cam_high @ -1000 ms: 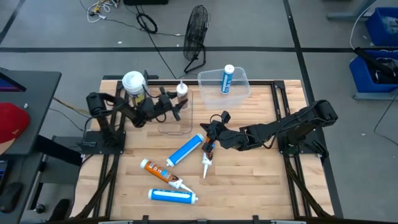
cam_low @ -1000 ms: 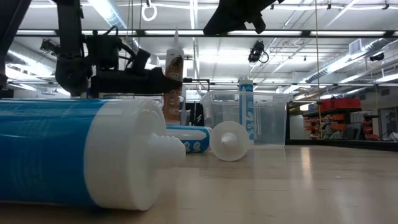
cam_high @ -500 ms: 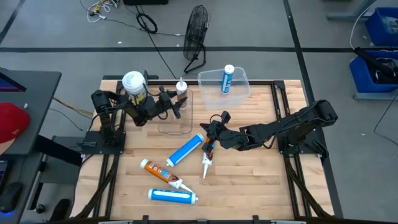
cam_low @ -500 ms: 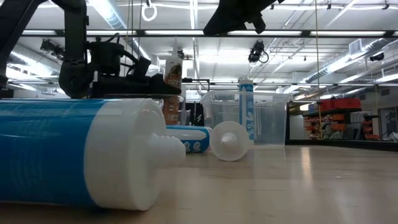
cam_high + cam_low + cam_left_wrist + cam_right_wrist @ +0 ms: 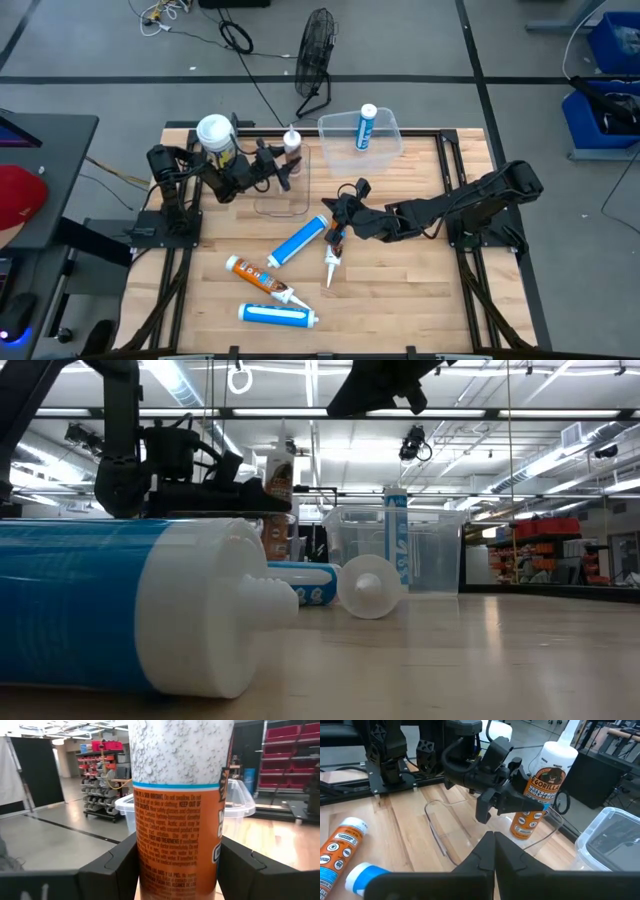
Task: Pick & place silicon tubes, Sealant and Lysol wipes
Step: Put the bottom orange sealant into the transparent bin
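Orange sealant tube point(image 5: 292, 146) upright in clear bin point(image 5: 282, 196), left claw point(image 5: 284, 168) gripping.

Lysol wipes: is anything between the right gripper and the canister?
Yes. The left gripper, shut on the upright sealant tube, and the clear tray sit between the right gripper and the Lysol wipes at the table's back left.

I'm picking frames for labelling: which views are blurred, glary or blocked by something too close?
Low view: a blue tube lies so close that it fills the left foreground, soft-edged; ceiling strip lights glare. Left wrist view: the orange sealant tube held in the left gripper blocks the middle. High view: evenly lit, sharp.
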{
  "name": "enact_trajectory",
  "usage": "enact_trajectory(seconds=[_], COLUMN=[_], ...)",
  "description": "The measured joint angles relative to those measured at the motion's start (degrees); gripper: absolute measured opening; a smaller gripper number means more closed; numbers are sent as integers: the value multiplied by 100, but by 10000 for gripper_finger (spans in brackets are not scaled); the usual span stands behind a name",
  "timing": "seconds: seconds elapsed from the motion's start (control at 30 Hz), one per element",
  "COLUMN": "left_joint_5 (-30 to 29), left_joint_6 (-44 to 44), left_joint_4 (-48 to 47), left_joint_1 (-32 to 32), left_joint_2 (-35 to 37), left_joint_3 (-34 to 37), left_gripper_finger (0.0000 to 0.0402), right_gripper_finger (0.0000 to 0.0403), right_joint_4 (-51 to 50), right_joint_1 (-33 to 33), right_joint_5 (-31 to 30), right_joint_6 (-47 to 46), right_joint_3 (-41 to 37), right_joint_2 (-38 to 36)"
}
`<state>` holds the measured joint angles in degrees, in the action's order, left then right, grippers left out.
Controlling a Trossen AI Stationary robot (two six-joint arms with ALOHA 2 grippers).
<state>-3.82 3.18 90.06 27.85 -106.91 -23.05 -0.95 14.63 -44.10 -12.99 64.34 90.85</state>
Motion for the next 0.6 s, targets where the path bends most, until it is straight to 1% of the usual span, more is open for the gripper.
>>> enact_trajectory(seconds=[0.37, 0.6], left_joint_5=[155, 153], left_joint_6=[5, 43], left_joint_4=[-148, -129], left_joint_1=[-1, -1], left_joint_2=[0, 0], left_joint_3=[0, 0], left_gripper_finger=[212, 211], right_gripper_finger=[4, 4], right_joint_4=[0, 0], right_joint_1=[0, 0], right_joint_5=[2, 2], right_joint_6=[0, 0], right_joint_3=[0, 0], right_joint_2=[2, 2])
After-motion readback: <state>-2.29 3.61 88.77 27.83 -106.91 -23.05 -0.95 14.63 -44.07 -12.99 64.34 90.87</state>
